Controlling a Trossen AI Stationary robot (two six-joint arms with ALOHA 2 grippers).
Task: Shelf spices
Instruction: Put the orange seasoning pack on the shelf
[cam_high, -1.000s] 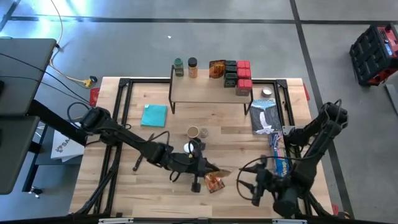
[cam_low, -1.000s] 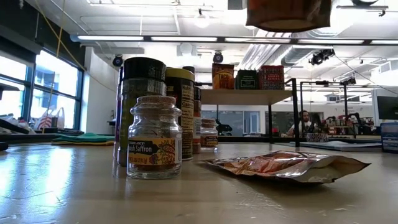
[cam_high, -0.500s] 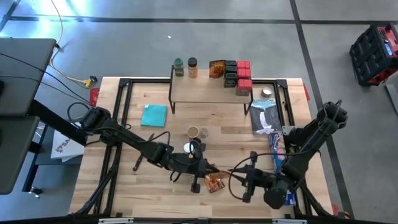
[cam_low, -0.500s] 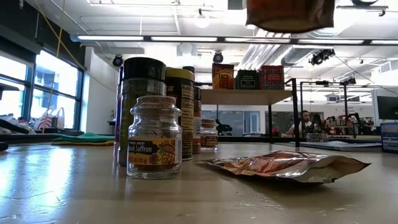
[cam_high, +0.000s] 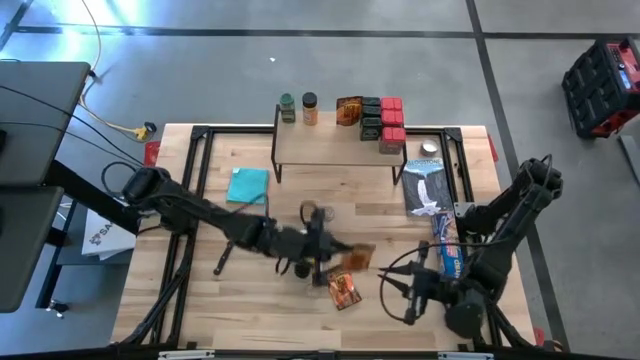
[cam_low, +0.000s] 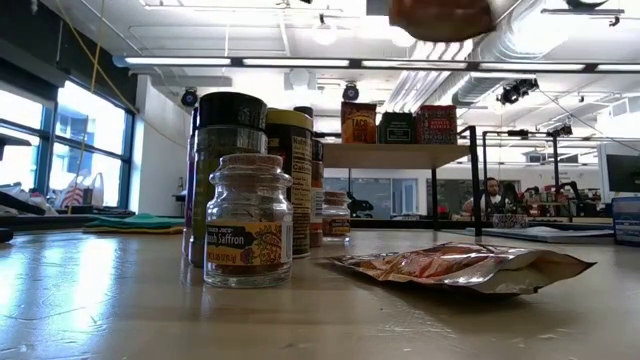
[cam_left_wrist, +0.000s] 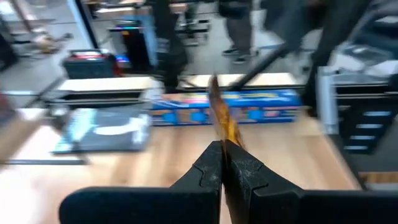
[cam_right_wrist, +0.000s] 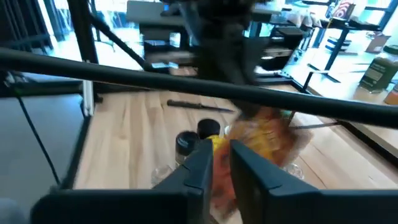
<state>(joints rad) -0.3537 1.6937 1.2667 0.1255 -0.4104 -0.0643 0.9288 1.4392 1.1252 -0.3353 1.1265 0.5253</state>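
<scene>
Above mid-worktop, a flat orange packet (cam_high: 352, 257) hangs by one edge in the left tool (cam_high: 322, 253), jaws clamped on it. A judgement: it is light and limp, best held at a sealed edge. A second packet (cam_high: 344, 291) lies flat just below; jars (cam_low: 247, 221) stand nearby. Along the far edge, the shelf (cam_high: 335, 146) carries jars, a packet and boxes. The right tool (cam_high: 409, 297) hovers high at the near right — fingers narrowly parted, holding nothing. The worktop (cam_high: 200, 290) is pale wood; beyond it, an open workshop.
</scene>
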